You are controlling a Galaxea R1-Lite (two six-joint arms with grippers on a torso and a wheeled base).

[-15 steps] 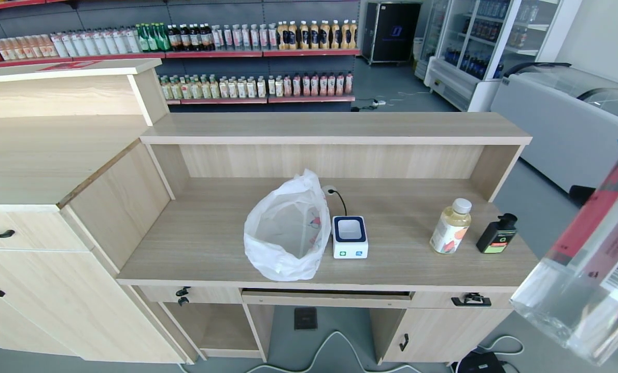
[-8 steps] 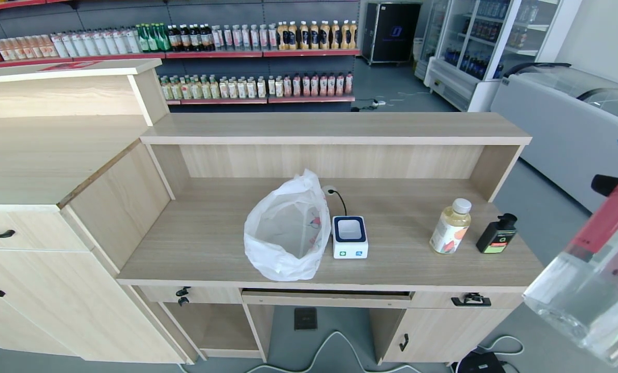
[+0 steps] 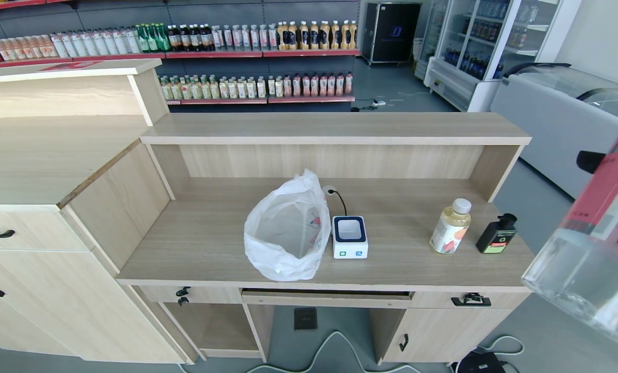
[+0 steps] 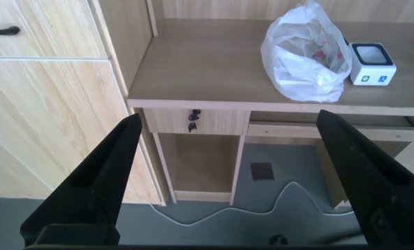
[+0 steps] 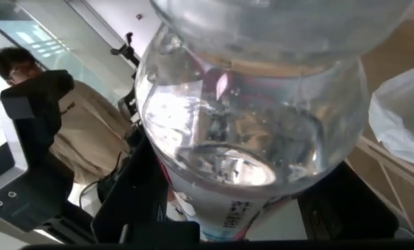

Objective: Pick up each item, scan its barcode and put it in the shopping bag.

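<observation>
Bottle higher, in right pincer

Bright daylight filled the shop, brightest at the glazed right side, where the freezer lid carried a pale sheen. The bench showed only soft, short shadows beside the shopping bag; the recess beneath lay darker. Straight edges bowed toward the head view's borders. White highlights glared inside the clear bottle, and the jaws of the left gripper stood as flat black shapes.
</observation>
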